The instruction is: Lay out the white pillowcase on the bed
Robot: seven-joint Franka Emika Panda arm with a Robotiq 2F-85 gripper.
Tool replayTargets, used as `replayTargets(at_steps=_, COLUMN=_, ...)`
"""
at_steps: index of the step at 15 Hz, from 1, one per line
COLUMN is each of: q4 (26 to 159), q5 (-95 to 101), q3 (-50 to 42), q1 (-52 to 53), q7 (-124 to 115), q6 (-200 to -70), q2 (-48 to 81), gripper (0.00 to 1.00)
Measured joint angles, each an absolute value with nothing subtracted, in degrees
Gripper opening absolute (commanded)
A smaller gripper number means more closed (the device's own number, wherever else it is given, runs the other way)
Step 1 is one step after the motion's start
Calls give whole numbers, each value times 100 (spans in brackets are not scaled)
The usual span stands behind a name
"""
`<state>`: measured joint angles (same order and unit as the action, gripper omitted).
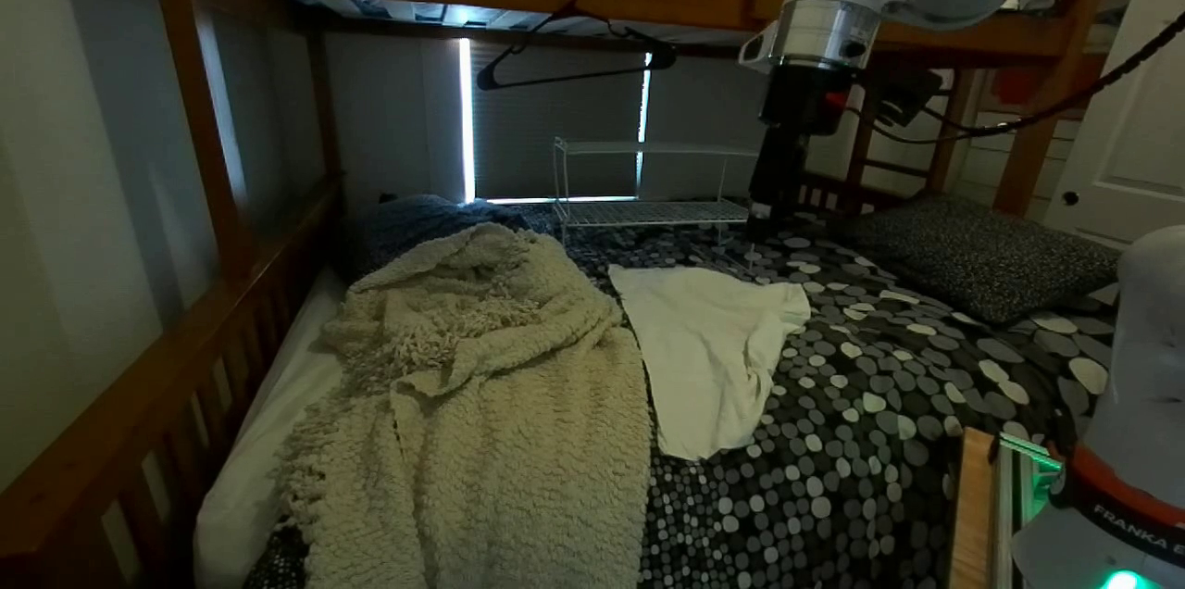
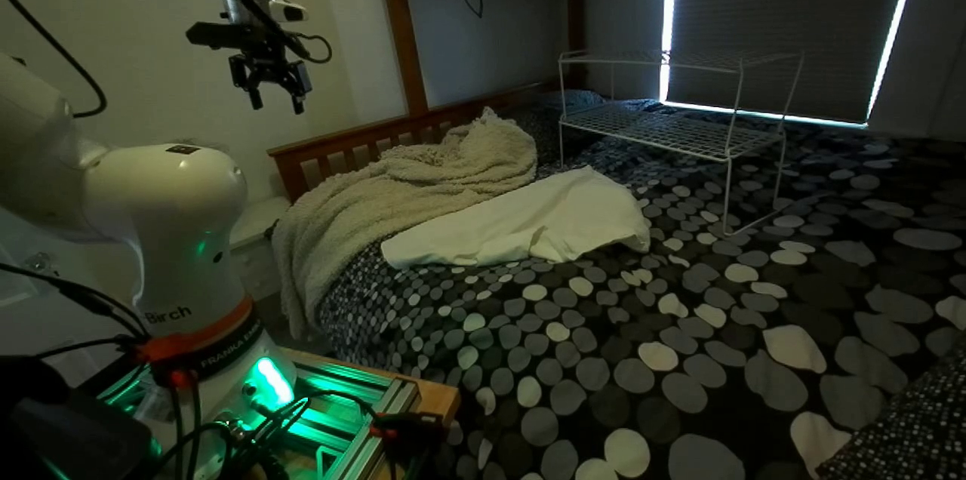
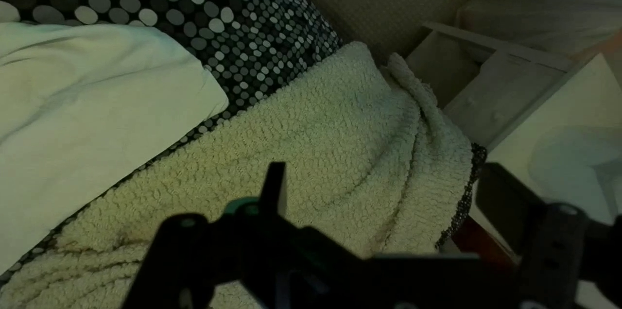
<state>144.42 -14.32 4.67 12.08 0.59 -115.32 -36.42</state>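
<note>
On the bed, just right of the blanket in an exterior view: the pillowcase, partly spread, its right edge crumpled.
To finish this smoothing step well, as I judge it, go for that crumpled edge and leave the blanket alone: centre the fingers over it, lower until the tips just touch, pinch one layer lightly, then draw it slowly right and let go low. The view is dim, so whether the edge is tucked under is hard to tell. The fingers are spread wide with nothing held; the arm arches up and over, so they hang high, pointing down, touching nothing, and in the wrist view blanket shows beyond their gap, with the pillowcase off to the left.
</note>
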Motion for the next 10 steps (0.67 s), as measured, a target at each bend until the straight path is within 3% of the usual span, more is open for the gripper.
replayTargets(at_steps=5, q4=15798, q5=-1990, q3=-841, q1=921, q7=1533, q6=-12662, q2=-3797, gripper=100)
replayTargets(at_steps=10, q4=15902, q5=-1995, q3=-2250, q1=266, q7=2779, q6=-12780, q2=-3172, gripper=100)
